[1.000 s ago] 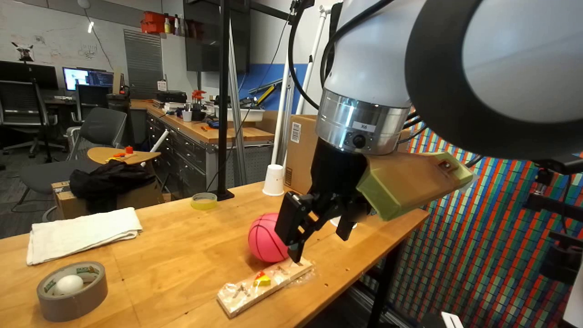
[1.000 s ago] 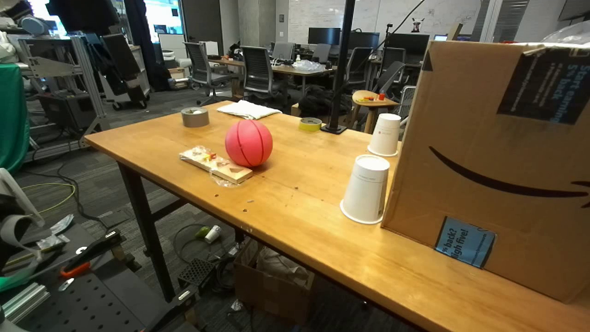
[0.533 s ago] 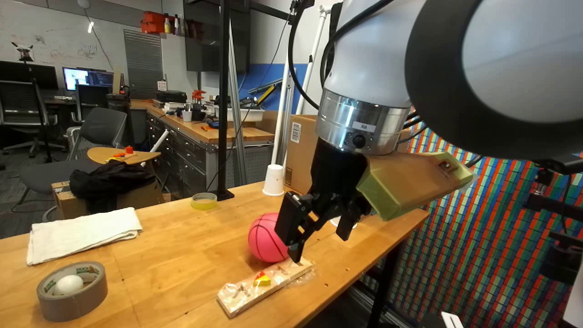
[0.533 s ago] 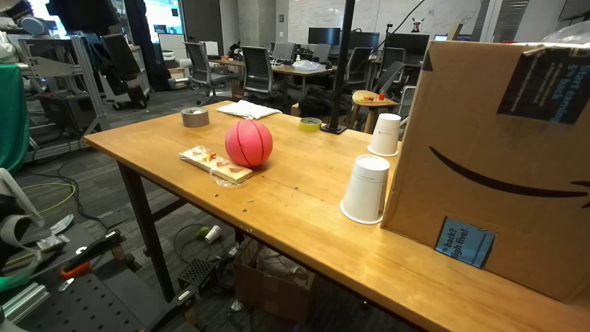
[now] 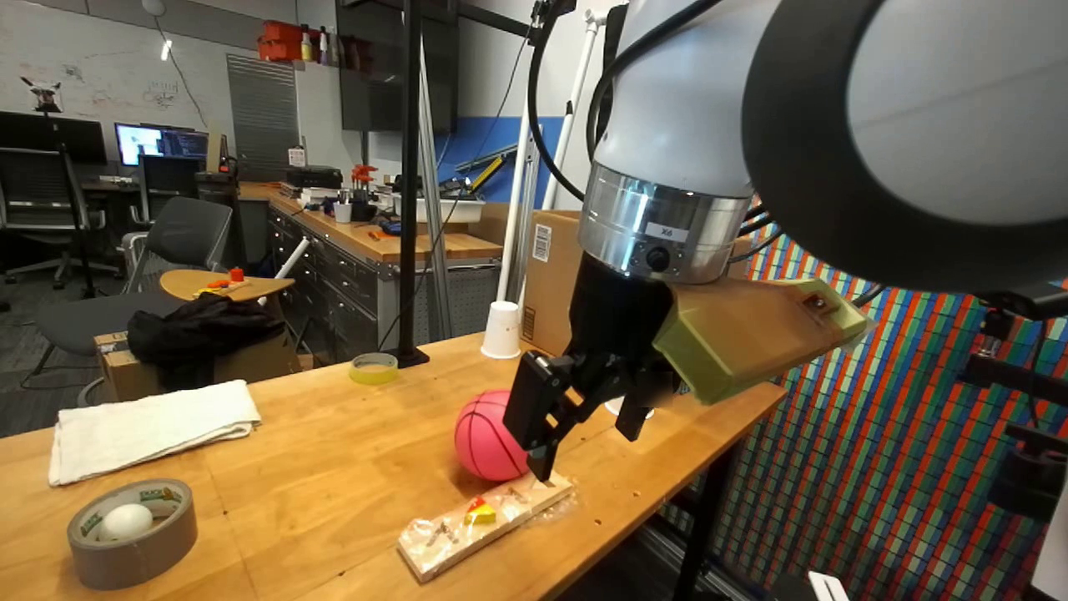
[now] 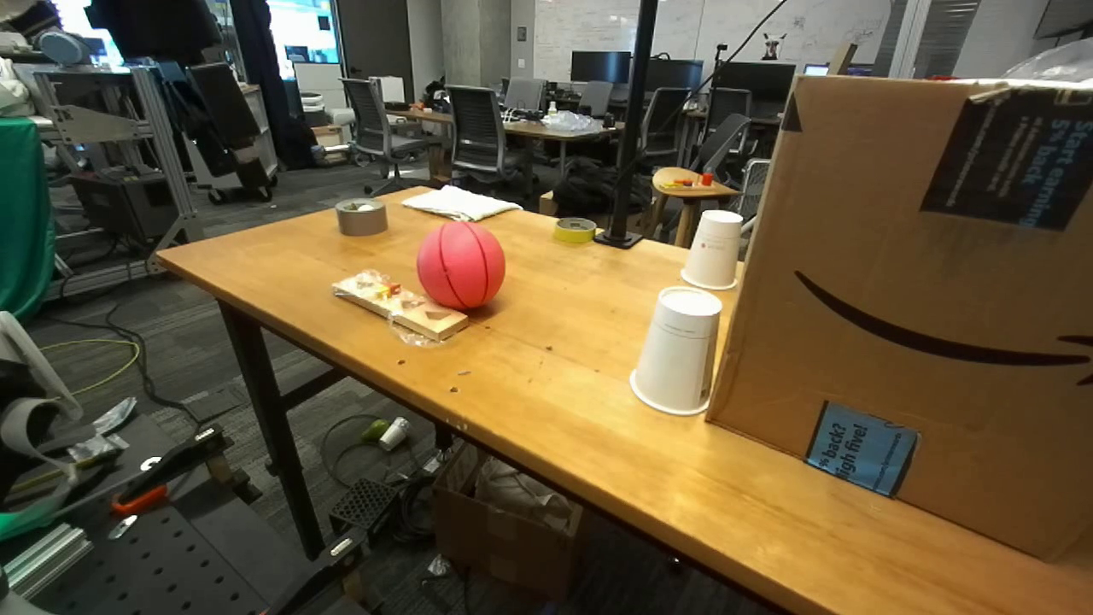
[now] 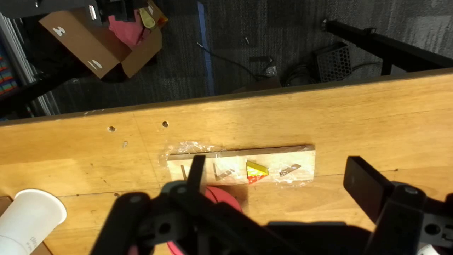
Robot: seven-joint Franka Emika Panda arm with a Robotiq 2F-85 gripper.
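Note:
My gripper (image 5: 588, 444) hangs above the table, with nothing between its widely parted fingers; it appears at the upper left of the exterior view with the large box. Below it in the wrist view lies a flat wooden board (image 7: 304, 159) in clear plastic, bearing a yellow and red triangular piece (image 7: 257, 171) and dark slots. A pink ball (image 6: 461, 265) with black lines rests beside the board. The left finger and linkage partly hide this ball (image 7: 223, 199) in the wrist view. In an exterior view a finger overlaps the ball's edge (image 5: 482, 438); whether they touch, I cannot tell.
A grey tape roll (image 5: 138, 558) surrounds a white ball (image 5: 127, 522). Near it lies a folded white cloth (image 5: 158, 426). Yellow tape (image 6: 574, 231) sits by a black pole (image 6: 630, 128). Two upturned white cups (image 6: 679, 350) stand beside a large cardboard box (image 6: 888, 256).

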